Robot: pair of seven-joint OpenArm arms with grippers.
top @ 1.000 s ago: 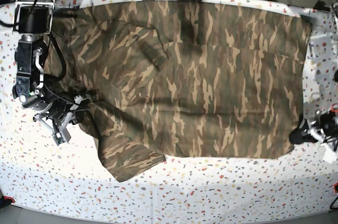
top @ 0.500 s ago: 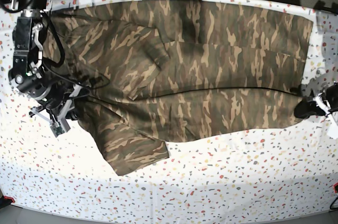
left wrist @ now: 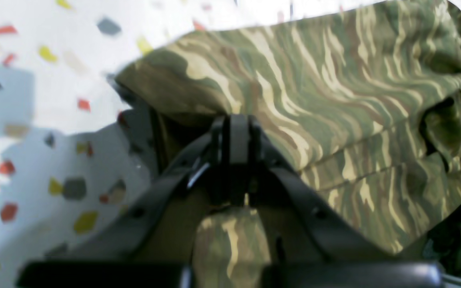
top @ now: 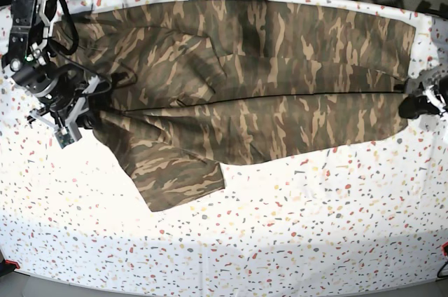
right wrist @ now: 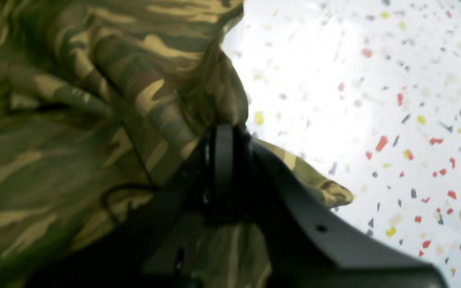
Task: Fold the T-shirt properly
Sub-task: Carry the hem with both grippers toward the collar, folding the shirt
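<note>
The T-shirt point(top: 259, 80) lies spread across the far half of the speckled white tabletop point(top: 294, 241), with its long axis running from side to side in the base view. Its near edge is lifted and drawn back toward the middle of the garment, forming a fold line along its length. One sleeve point(top: 175, 174) lies flat on the tabletop nearer the camera, at the base view's left.

The right pincer point(right wrist: 222, 138) is clamped onto a bunched edge of the camouflage cloth at the base view's left end; cloth gathers in creases directly beyond its tips.

The left pincer point(left wrist: 234, 128) is likewise closed on the cloth, at the opposite end; fabric passes between its jaws and shows below them. The cloth drapes away from it, raised off the tabletop.
</note>
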